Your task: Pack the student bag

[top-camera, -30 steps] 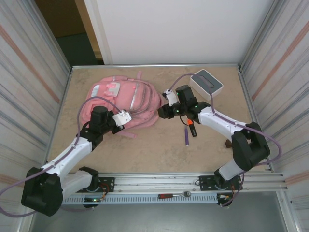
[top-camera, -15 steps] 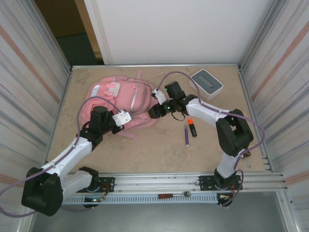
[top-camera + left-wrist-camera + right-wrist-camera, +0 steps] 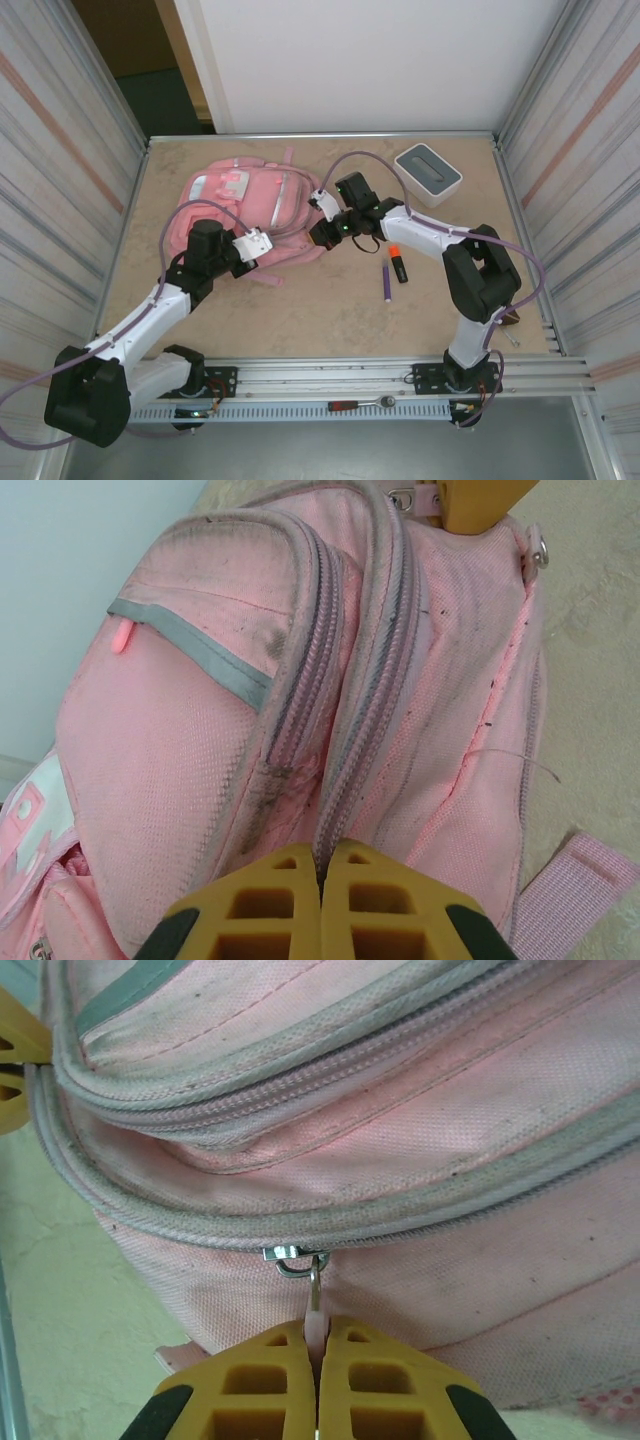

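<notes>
The student bag [image 3: 262, 205] lies flat at the far left of the tabletop [image 3: 330, 310], and I have both arms on it. My right gripper [image 3: 318, 1335] has its fingers pressed together on the small zipper pull [image 3: 315, 1285], which hangs from the slider on the main zip. My left gripper [image 3: 322, 865] has its fingers closed on the bag's edge, where the zip seam runs in between them, apparently to anchor the fabric. Every zip line I can see looks closed, so I judge the packing barely begun and the bag not yet opened. A purple pen [image 3: 386, 284] and an orange highlighter [image 3: 398, 262] lie loose just right of the bag. A white-and-grey box [image 3: 428, 172] sits further back, and all three are presumably waiting to go in.
</notes>
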